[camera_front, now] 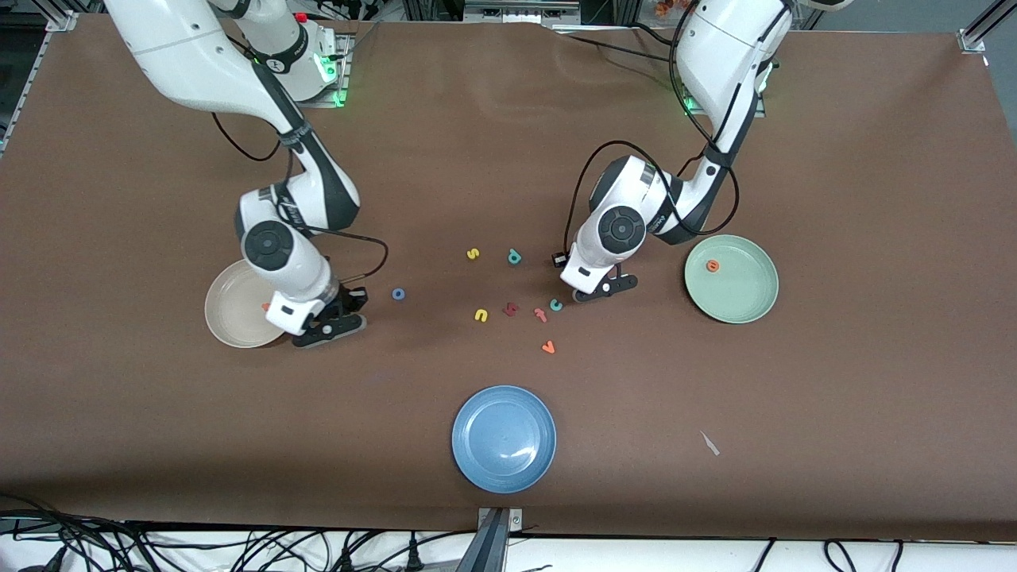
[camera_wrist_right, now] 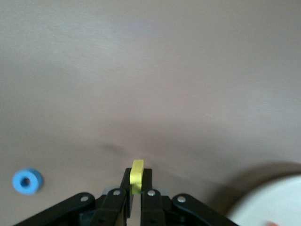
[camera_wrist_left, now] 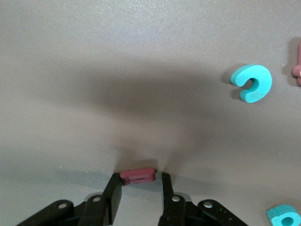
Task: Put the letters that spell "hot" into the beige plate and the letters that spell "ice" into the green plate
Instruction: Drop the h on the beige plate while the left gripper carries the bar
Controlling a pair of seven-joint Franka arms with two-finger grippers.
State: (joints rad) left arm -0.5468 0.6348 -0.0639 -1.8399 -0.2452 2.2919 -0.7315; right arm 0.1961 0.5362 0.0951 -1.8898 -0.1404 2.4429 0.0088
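Your right gripper (camera_wrist_right: 135, 194) is moving low above the brown table just beside the round cream-beige plate (camera_front: 226, 314), its fingers clamped on a small yellow foam letter (camera_wrist_right: 137, 176) that stands on edge between them; an orange letter (camera_front: 266, 307) already lies in that plate, mostly hidden by the wrist. The blue ring-shaped foam "o" (camera_front: 398, 294) lies on the table near this gripper, toward the middle. Your left gripper (camera_wrist_left: 139, 194) is down on the table near the round pale mint-green plate (camera_front: 751, 306), its fingers drawn in on either side of a short dark red foam bar (camera_wrist_left: 138, 174) — they do not grip it yet. The teal foam "c" (camera_front: 556, 304) lies just beside that gripper, and an orange "e" (camera_front: 713, 266) rests in the green plate. Risks from here: the red bar is about to be pinched near the fingertips, so a quick lift could let it twist free and drop short of the plate; the yellow piece stands tall and thin, so it may cling to a pad on release — or bounce off the raised rim.
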